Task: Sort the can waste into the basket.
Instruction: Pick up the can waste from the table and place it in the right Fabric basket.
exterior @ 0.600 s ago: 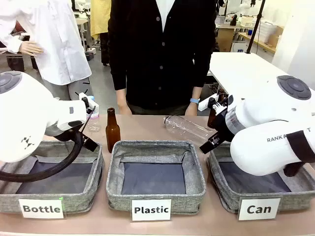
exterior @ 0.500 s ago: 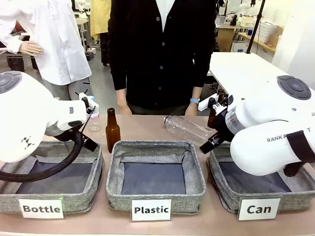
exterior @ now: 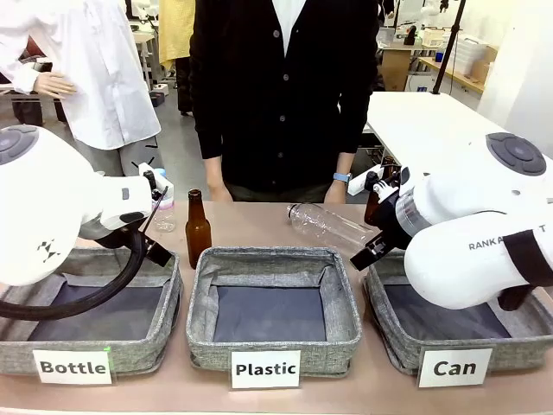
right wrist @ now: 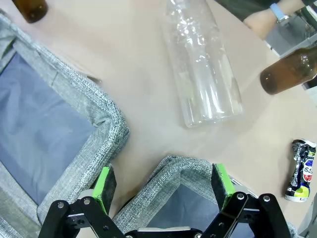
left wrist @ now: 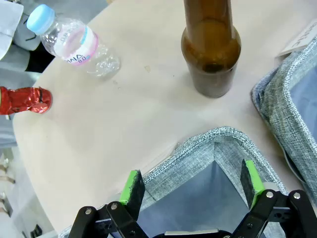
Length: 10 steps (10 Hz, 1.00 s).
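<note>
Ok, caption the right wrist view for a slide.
Open right gripper above a corner of the Can basket; crushed dark can, clear plastic bottle and brown bottle beyond it.

Place is reading as a robotics lab. A white left arm (exterior: 43,207) and right arm (exterior: 484,242) are flanking a table (exterior: 259,226) carrying 3 labelled baskets (exterior: 396,344). A white workbench (exterior: 432,121) and storage bins (exterior: 471,54) are standing behind.
</note>
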Tool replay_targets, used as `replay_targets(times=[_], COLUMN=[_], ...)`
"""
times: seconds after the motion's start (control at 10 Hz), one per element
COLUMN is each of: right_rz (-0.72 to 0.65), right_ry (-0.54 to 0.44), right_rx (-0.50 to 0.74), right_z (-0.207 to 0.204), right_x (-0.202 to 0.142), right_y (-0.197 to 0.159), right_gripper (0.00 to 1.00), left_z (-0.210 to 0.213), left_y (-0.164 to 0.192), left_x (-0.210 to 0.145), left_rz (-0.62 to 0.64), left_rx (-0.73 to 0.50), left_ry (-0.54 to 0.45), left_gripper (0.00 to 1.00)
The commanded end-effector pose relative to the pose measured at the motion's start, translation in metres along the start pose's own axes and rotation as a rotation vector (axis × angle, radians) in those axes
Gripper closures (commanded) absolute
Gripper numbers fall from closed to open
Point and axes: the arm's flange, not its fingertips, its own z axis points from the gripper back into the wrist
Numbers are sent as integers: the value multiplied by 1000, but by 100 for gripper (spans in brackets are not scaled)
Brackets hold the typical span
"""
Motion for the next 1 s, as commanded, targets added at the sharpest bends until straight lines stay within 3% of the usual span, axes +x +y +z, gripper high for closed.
replay_targets(times=[0.0,0.8,0.9], right_rz=[-1,0,31], right_ry=[0,0,26], right_rx=[0,0,65], right_z=[0,0,11], right_x=[0,0,6], right_y=[0,0,1], right_gripper=[0,0,0], left_z=[0,0,0], left_y=[0,0,0], left_x=[0,0,0], left_rz=[0,0,0], left_rx=[0,0,0], left_ry=[0,0,0], left_gripper=[0,0,0])
